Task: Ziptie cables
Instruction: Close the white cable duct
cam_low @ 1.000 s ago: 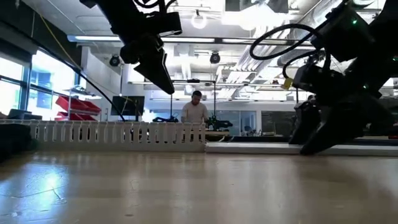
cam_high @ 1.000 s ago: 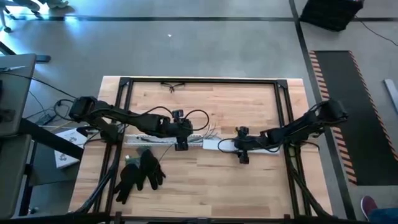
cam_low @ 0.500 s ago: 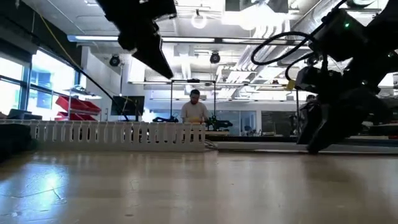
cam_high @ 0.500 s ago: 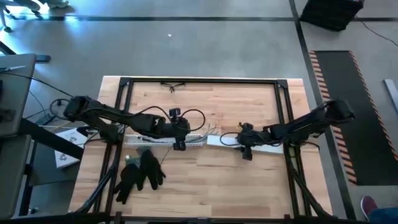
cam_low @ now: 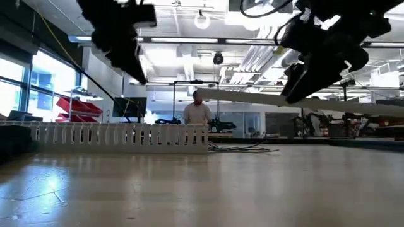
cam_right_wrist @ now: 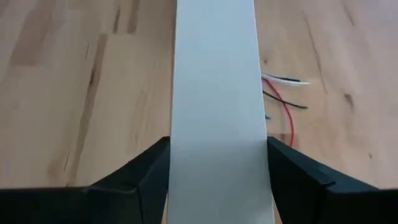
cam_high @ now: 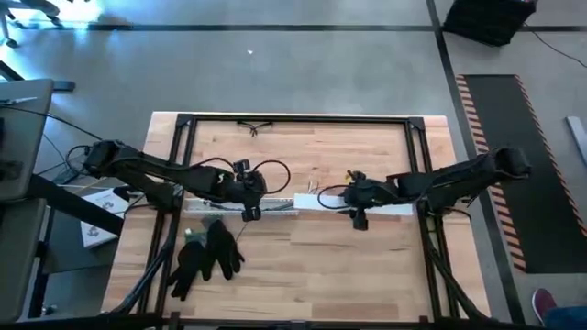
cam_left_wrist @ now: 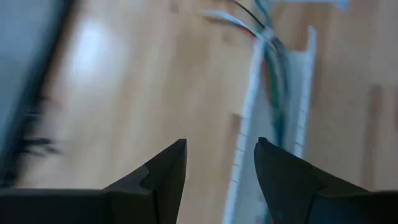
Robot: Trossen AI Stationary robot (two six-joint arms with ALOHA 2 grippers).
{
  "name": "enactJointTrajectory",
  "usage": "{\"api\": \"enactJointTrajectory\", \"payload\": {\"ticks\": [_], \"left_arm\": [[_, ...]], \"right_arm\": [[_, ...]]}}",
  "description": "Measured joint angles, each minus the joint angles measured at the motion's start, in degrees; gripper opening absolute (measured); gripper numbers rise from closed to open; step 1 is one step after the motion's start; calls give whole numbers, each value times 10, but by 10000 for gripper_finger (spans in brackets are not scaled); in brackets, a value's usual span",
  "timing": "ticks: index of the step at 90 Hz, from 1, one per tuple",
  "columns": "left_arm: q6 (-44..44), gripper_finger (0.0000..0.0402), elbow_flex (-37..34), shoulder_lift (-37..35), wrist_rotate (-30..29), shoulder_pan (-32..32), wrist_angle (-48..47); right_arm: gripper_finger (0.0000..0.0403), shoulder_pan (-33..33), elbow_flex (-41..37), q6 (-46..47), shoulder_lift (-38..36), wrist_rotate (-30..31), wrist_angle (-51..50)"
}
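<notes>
The cables (cam_left_wrist: 273, 81) lie in a long white slotted channel (cam_high: 240, 207) at the table's middle. Their loose ends (cam_high: 312, 189) spill onto the wood past the channel's right end and show as thin wires (cam_low: 243, 149) in the low view. My left gripper (cam_left_wrist: 221, 149) hangs open above the channel's middle (cam_high: 249, 203), raised well off the table (cam_low: 129, 63). To the right of the channel, my right gripper (cam_high: 354, 205) is shut on a long flat white strip (cam_low: 353, 107). My right gripper pinches the white strip's two long edges (cam_right_wrist: 214, 162) between its two fingers (cam_right_wrist: 149, 177), which lie across the strip. It comes slanting down from above. The strip hangs clear of the table, nearly level, its left end (cam_low: 205, 94) a little higher.
A pair of black gloves (cam_high: 206, 257) lies near the front left of the table. A black frame (cam_high: 293, 118) runs around the work area, with a small dark object (cam_high: 257, 126) at its far rail. A person (cam_low: 199, 113) stands in the room behind.
My right gripper has risen with the white strip, which lay on the table and now hangs clear above it. My left gripper has gone up and toward the table's left edge along the channel.
</notes>
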Motion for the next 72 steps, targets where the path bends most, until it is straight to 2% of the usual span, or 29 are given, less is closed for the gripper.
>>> {"api": "enactJointTrajectory", "payload": {"ticks": [8,22,36,44,72], "left_arm": [[4,170,-42,0,24,-1,82],[48,170,-124,4,81,-1,279],[64,174,-178,15,81,2,445],[59,185,-188,30,76,11,477],[96,263,-183,137,135,41,566]], "right_arm": [[204,-2,9,2,31,-2,-10],[204,-13,25,9,51,-1,-32],[204,-19,40,8,38,-1,-53],[204,-22,42,8,38,-2,-61],[204,-23,47,14,32,-12,-99]]}}
